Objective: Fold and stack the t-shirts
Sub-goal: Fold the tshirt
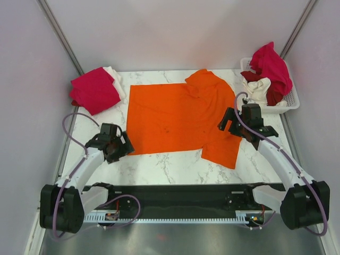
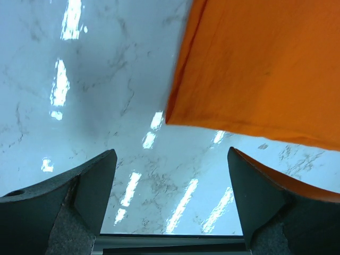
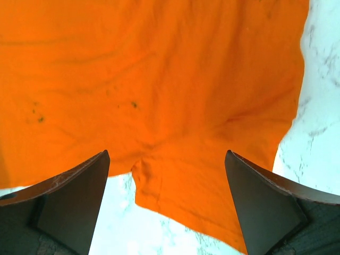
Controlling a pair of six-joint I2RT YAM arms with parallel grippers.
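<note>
Marble table (image 1: 170, 164) holds one spread orange t-shirt (image 1: 170, 117), seemingly two folded shirts (image 1: 95, 90); left gripper (image 1: 125, 144) and right gripper (image 1: 227, 123) released.

The left end effector (image 2: 170, 156) hangs over the white marble worktop (image 2: 90, 90), its dark jaws spread wide with only bare worktop between them. The orange shirt (image 2: 260, 64) lies flat at upper right, its corner just ahead of the gap.
</note>
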